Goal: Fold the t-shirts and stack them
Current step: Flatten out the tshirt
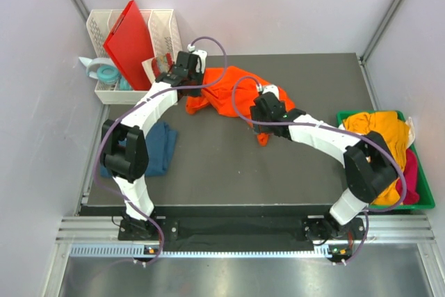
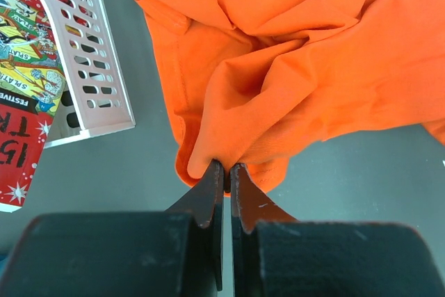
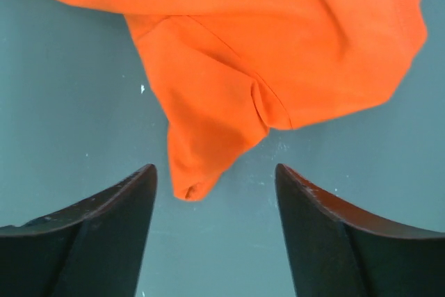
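Reaching far with two bent arms to one orange shirt [image 1: 233, 92], mid-table.
Pinching its edge tight in left claw [image 2: 226, 166]; holding right claw [image 3: 215, 172] wide open over a corner, empty; one blue shirt [image 1: 158, 145] near-left.

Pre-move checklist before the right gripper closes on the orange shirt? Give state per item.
1. Grip of left gripper on orange t-shirt: ok, shut on a fold at its edge.
2. The right gripper open: ok, jaws wide apart.
3. Cloth inside its opening: ok, a corner of the shirt reaches in, left of centre, not gripped.
4. Which part that corner is, sleeve or hem: cannot tell.
5. Shirt spread flat for folding: not ok, bunched and creased.
6. The teal-blue t-shirt out of the way: ok, apart from the orange one, beside the left arm.
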Controlling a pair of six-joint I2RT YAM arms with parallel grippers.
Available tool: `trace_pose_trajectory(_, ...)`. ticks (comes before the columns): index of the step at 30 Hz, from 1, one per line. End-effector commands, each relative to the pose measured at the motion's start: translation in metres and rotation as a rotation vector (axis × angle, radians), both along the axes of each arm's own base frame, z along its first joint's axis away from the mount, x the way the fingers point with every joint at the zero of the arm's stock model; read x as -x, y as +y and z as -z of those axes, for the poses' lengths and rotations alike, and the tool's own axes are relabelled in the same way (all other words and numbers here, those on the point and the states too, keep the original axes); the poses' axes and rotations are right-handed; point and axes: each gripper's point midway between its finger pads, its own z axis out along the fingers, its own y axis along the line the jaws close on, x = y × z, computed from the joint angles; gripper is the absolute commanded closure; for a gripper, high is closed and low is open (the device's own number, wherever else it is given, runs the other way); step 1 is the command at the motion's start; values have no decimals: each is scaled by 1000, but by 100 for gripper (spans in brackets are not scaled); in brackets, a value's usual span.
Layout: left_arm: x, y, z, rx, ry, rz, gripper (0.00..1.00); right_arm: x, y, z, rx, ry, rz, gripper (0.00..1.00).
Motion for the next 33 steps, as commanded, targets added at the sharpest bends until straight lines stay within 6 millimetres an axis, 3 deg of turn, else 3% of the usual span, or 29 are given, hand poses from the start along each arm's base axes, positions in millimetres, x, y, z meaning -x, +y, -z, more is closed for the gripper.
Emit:
trace_pose_trajectory(1,0,1,-15,10,-32,-3,100,-9,13,2,-22,3,-8,34)
trace_pose_trajectory(8,6,1,-7,10,-16,4,100,12,21,15,-46,29,-16,44)
trace_pose_trajectory(16,9,-1,4,22,10,5,100,40,41,40,-40,84,-47,46)
trace_pose_trajectory(27,16,1,15,22,38,-2,100,16,42,58,32,79,16,47)
trace_pose_trajectory(28,16,2,15,20,38,-4,100,14,42,60,38,76,23,54)
trace_pose_trajectory(31,18,3,15,12,38,-6,100,11,37,57,48,62,53,100)
trace_pose_trajectory(33,20,4,14,9,37,-7,100,11,31,47,53,30,74,100)
